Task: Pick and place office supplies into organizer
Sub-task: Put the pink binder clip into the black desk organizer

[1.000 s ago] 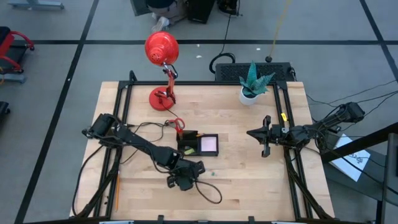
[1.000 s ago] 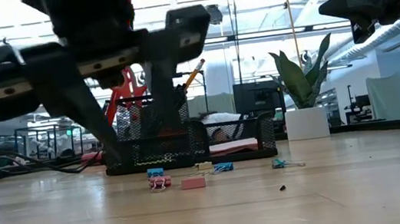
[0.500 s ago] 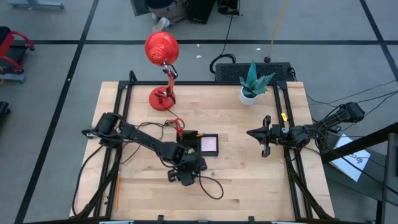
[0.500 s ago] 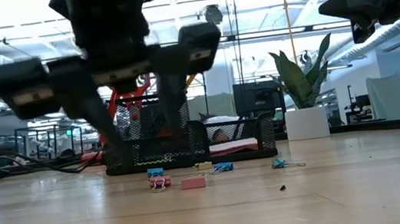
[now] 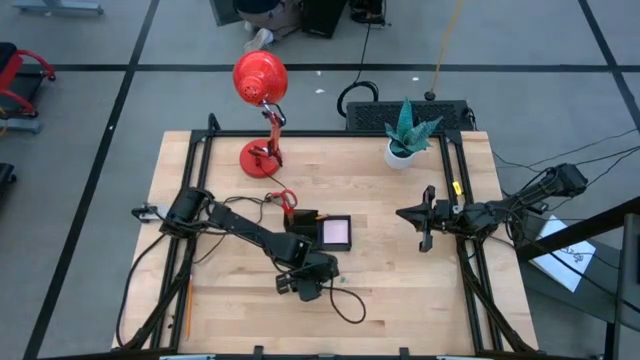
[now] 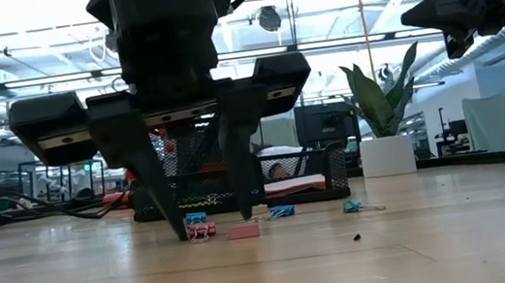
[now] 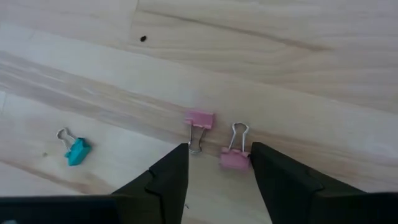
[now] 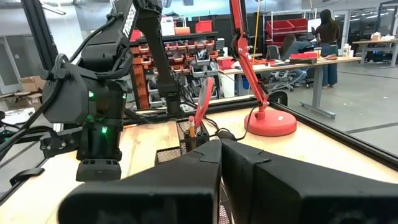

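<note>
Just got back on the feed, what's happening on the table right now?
The left end effector is low over the table in front of the organizer, fingers open around a pink clip. A second pink clip lies just beside it and a blue clip farther off. Nothing is gripped yet. The right end effector waits shut, raised over the table's right side.

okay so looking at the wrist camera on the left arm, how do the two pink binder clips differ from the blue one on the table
Colour: the two pink binder clips are pink, while the blue binder clip is teal-blue. Position: the pink pair lie side by side, just ahead of the open left gripper, one right between its fingertips; the blue clip lies alone, off to one side, well outside the fingers. Shared: all are small binder clips with wire handles, lying flat on the pale wooden table.
</note>
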{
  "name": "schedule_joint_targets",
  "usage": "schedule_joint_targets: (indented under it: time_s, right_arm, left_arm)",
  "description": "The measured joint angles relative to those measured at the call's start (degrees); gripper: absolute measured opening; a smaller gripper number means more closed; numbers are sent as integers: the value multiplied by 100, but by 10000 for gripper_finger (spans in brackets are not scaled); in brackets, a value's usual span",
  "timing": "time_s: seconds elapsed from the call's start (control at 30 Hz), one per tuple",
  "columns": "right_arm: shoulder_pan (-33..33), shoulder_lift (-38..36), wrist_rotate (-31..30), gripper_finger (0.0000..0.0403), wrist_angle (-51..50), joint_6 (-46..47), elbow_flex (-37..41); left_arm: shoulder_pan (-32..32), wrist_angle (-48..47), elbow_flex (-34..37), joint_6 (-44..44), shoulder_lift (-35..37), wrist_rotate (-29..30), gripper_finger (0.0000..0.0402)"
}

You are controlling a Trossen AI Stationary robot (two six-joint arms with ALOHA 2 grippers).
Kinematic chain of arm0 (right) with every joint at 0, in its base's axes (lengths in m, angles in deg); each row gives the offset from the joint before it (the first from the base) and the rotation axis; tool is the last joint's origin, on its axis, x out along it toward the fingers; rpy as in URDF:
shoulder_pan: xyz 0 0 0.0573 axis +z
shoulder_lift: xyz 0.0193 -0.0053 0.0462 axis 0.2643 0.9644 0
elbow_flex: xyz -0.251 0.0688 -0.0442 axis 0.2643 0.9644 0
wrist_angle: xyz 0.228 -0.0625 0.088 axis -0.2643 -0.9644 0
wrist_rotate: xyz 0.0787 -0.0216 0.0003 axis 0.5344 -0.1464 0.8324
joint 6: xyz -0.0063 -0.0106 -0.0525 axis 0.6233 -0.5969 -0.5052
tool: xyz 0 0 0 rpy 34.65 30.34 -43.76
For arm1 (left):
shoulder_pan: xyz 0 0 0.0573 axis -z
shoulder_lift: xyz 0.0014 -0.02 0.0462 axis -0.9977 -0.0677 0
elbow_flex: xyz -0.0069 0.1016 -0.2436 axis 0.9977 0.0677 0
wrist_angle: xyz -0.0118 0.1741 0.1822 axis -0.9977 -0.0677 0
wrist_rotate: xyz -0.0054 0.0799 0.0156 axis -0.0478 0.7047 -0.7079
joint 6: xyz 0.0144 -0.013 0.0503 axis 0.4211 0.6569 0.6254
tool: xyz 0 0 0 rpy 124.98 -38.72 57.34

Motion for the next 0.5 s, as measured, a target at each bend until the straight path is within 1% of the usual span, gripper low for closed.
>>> schedule_joint_targets:
  time_s: [0.33, 0.5]
  right_arm:
    - [2, 5, 9, 0, -24, 62, 0]
    - [2, 5, 11, 0, -24, 87, 0]
  left_arm:
    - [-20, -167, 15, -39, -15, -14, 91]
    - [-18, -175, 20, -87, -19, -16, 64]
